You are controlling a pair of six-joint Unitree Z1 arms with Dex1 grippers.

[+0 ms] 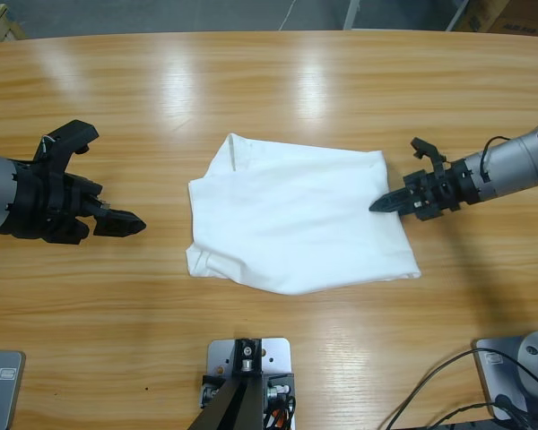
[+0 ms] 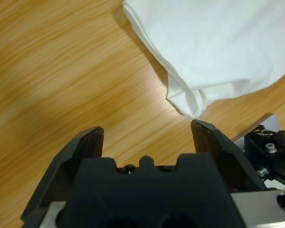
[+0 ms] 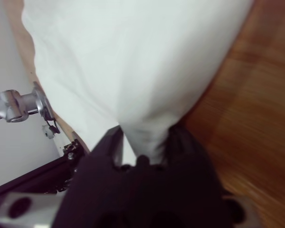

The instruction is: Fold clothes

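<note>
From above we see the white T-shirt (image 1: 291, 219) lying partly folded mid-table, light and limp by our judgement, best taken by an edge or corner. Along the left wrist, our left gripper (image 2: 147, 135) gapes empty near its corner. Along the right wrist, our right gripper (image 3: 145, 142) pinches its edge; no writing shows.

A robotics lab or test room, by the look of it. The long wooden table (image 1: 278, 98) carries camera-rig hardware and loose black cables (image 1: 448, 394) along its near edge. Beyond the table's far edge lie grey floor and cardboard boxes (image 1: 507, 16).
</note>
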